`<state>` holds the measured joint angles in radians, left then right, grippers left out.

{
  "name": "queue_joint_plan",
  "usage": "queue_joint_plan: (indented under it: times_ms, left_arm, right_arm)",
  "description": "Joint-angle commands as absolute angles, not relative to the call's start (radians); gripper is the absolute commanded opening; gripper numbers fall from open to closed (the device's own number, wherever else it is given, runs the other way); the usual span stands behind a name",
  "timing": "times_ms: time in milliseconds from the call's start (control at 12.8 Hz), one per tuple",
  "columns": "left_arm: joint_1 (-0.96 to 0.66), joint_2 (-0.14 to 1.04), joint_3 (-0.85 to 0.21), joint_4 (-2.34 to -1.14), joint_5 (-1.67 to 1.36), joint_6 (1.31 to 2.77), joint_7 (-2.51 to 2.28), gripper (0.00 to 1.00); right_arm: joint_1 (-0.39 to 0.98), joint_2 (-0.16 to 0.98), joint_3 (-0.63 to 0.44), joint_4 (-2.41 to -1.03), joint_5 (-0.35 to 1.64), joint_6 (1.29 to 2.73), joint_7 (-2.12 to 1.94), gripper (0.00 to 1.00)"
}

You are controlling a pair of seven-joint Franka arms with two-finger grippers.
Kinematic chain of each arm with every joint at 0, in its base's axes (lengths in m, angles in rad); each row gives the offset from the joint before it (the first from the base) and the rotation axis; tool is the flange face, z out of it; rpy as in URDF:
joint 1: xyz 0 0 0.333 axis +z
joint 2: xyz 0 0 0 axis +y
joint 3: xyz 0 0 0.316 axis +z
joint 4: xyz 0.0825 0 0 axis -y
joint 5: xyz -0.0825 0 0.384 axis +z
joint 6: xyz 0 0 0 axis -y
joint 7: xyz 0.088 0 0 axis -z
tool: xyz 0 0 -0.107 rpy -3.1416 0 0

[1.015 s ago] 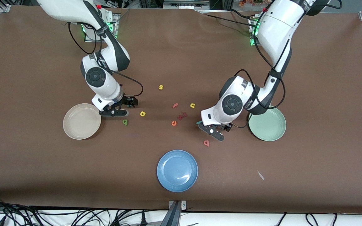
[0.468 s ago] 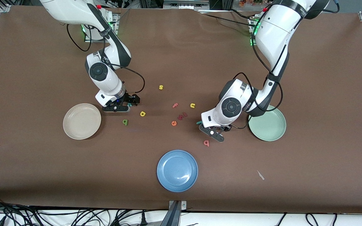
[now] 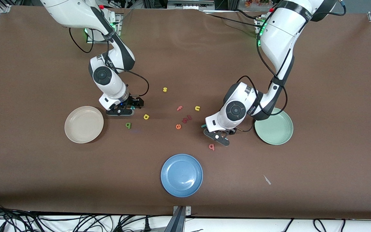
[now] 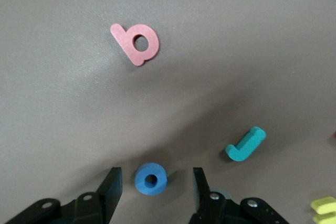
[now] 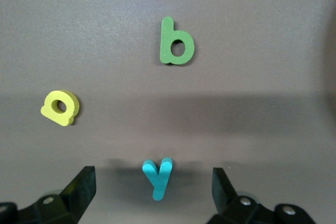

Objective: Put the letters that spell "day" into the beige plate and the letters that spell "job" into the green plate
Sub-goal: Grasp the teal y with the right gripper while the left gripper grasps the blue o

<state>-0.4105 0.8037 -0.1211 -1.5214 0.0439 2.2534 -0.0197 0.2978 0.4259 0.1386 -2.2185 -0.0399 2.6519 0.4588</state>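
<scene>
My left gripper [image 4: 155, 173] is low over the table beside the green plate [image 3: 277, 130], open, its jaws standing either side of the blue "o" [image 4: 151, 178] with a small gap on each side. The teal "j" [image 4: 245, 145] and pink "b" [image 4: 137, 43] lie close by; the "b" [image 3: 211, 147] is nearer the front camera than the left gripper [image 3: 218, 135]. My right gripper [image 5: 153, 174] is wide open around the teal "y" [image 5: 158, 177], beside the beige plate [image 3: 83, 126]. The green "b" [image 3: 128, 125] and yellow "a" [image 3: 146, 116] lie just off the right gripper [image 3: 126, 108].
A blue plate [image 3: 181, 175] sits near the front edge. Loose letters lie mid-table: yellow "s" [image 3: 165, 89], pink "f" [image 3: 179, 108], yellow "u" [image 3: 197, 108], orange "e" [image 3: 178, 126] and a red letter [image 3: 187, 119]. A white scrap [image 3: 267, 179] lies toward the left arm's end.
The left gripper's jaws have narrowed toward the blue "o". The right gripper has shifted a little away from the front camera, over the "y".
</scene>
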Motion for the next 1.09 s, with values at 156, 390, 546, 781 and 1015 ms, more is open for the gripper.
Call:
queue_joint_plan:
  times_ms: [156,390,546,781,1015]
  left_arm:
    - [-0.423,0.81,-0.115,-1.523,0.109,2.264,-0.067,0.57]
    - [-0.422,0.81,-0.117,-1.531,0.109,2.264,-0.067,0.48]
    - [-0.423,0.807,-0.115,-1.531,0.11,2.263,-0.066,0.28]
    - [-0.423,0.805,-0.115,-1.531,0.11,2.257,-0.067,0.02]
    - [-0.417,0.772,-0.114,-1.526,0.109,2.22,-0.067,0.0]
  right_arm:
    - [0.305,0.442,0.133,-2.211,-0.066,2.645,0.459,0.91]
    - [0.305,0.452,0.132,-2.177,-0.067,2.585,0.459,0.86]
    - [0.307,0.457,0.133,-2.161,-0.067,2.563,0.459,0.81]
    - [0.305,0.469,0.132,-2.143,-0.067,2.551,0.46,0.8]
    - [0.305,0.479,0.132,-2.138,-0.071,2.551,0.459,0.73]
